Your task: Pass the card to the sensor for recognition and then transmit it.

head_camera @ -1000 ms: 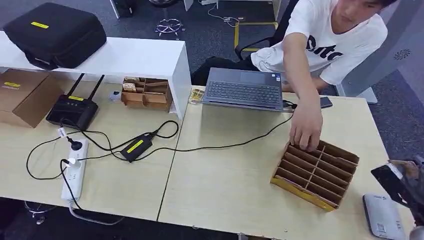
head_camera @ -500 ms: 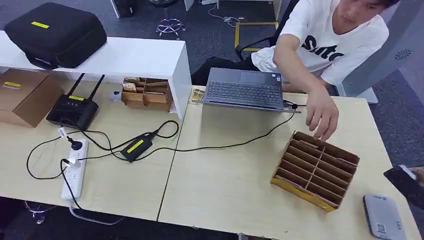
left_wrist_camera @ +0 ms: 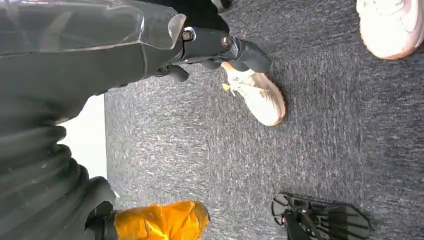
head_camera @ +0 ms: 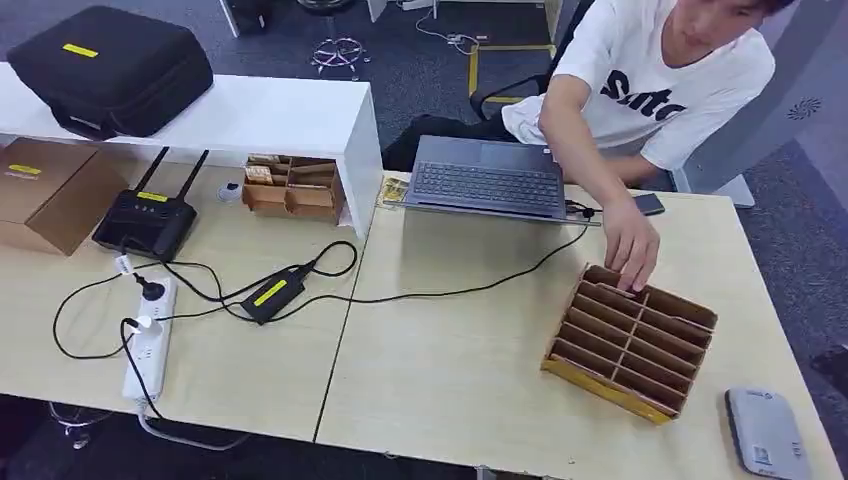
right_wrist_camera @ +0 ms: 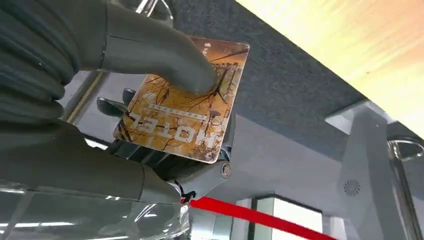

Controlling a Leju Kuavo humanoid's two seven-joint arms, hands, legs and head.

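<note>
The brown card [right_wrist_camera: 185, 100] printed HOTEL is pinched in my right hand [right_wrist_camera: 125, 50], the thick thumb [right_wrist_camera: 165, 55] pressing on its face, below and off the table's edge. In the head view a dark sliver of that hand [head_camera: 836, 362] shows at the right edge, beyond the table's right side. The grey sensor pad [head_camera: 768, 432] lies flat at the table's near right corner. My left hand [left_wrist_camera: 210, 45] hangs over grey carpet, fingers stretched out with nothing in them.
A cardboard divider box [head_camera: 632, 340] sits left of the sensor; a seated person's hand [head_camera: 632, 245] reaches into its far corner. Laptop [head_camera: 490, 178], phone [head_camera: 650, 204], cables, power strip [head_camera: 148, 340], router [head_camera: 148, 220] and a white shelf [head_camera: 250, 115] with a black case fill the rest.
My right hand with the card has dropped down and right, nearly out of the head view. The person's hand lifted off the divider box, then came back to its far corner.
</note>
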